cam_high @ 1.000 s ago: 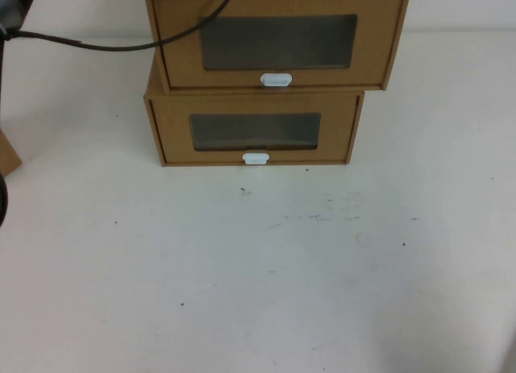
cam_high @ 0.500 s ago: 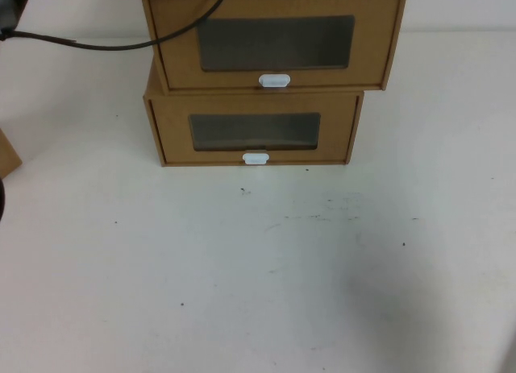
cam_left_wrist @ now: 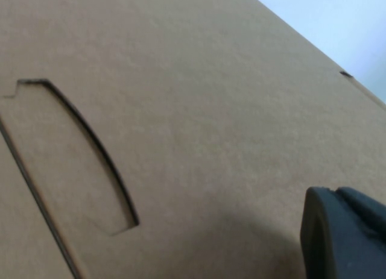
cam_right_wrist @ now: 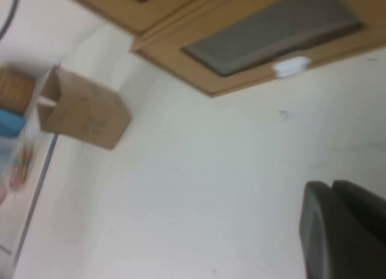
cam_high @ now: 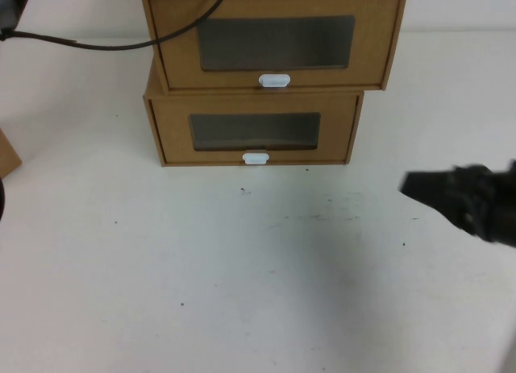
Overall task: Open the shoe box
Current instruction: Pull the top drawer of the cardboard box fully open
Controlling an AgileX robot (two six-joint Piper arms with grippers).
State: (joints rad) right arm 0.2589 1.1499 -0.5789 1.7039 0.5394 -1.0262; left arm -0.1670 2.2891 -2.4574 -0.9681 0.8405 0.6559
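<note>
Table (cam_high: pixel 258 276), white and lightly speckled, fills most of the high view. At its far side two brown cardboard drawers are stacked: the lower shoe box (cam_high: pixel 334 131) stands on the table, and the upper shoe box (cam_high: pixel 371 43) rests on it, overhanging towards the robot's right. Both are shut, each with a dark window (cam_high: pixel 276 43) in its front. The right gripper (cam_high: pixel 415 186) hovers over the table at the robot's right, pointing towards the boxes, apart from them and lower in the view than the bottom drawer's front; its claw is pressed closed. A cardboard panel (cam_left_wrist: pixel 181 110) with a curved cut flap (cam_left_wrist: pixel 66 164) fills the left wrist view, and the left gripper (cam_left_wrist: pixel 347 234) sits close against it; whether that claw is wide or narrow cannot be told. A small carton (cam_right_wrist: pixel 84 113) stands at the table's left edge. A black cable (cam_high: pixel 105 44) runs from the left up onto the upper box. A white pull tab (cam_high: pixel 274 80) sits under the upper window, and another tab (cam_high: pixel 255 158) under the lower one.
</note>
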